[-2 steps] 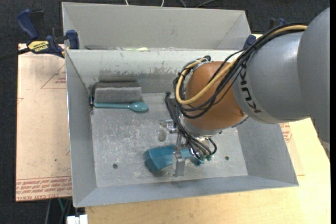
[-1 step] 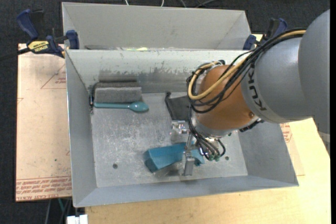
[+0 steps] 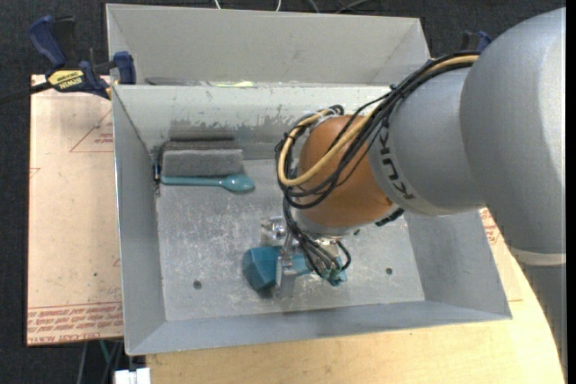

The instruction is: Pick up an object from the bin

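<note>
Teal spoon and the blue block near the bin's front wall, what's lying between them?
Nothing. The camera view shows only bare bin floor between the teal spoon and the blue block, which lies right beside the gripper.

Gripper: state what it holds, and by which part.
It cannot be told. The gripper sits low against the right side of a teal block near the front wall of the bin, but no hold on it is visible.
</note>
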`<state>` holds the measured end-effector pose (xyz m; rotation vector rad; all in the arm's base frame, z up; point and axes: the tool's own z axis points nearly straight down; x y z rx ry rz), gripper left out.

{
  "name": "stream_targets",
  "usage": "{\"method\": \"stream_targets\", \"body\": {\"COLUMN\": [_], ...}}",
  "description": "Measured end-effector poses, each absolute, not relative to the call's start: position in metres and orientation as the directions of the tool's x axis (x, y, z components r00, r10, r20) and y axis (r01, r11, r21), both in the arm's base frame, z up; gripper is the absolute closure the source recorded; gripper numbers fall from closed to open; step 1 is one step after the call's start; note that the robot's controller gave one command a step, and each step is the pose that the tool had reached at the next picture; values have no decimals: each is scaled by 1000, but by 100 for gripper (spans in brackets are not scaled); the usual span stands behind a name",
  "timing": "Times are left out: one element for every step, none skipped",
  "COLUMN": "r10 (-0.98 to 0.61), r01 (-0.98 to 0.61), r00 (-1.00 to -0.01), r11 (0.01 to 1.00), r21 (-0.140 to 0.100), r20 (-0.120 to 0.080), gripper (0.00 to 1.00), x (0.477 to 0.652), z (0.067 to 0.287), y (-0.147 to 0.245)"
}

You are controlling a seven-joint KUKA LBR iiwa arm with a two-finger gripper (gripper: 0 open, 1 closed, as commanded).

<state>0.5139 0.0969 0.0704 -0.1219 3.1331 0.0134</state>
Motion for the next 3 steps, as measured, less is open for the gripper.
{"method": "stream_targets", "body": {"r10": [-77,-66,-37], "r01": [-77,-66,-37], "r00": [-997,-998,-999], "r11": [997,998,999], "r21": [8,7,8], "r20": [-6,2,5], "gripper": [100,100,100], "x": [514,519,526], "z": [70,137,213], "y": [97,83,72]}}
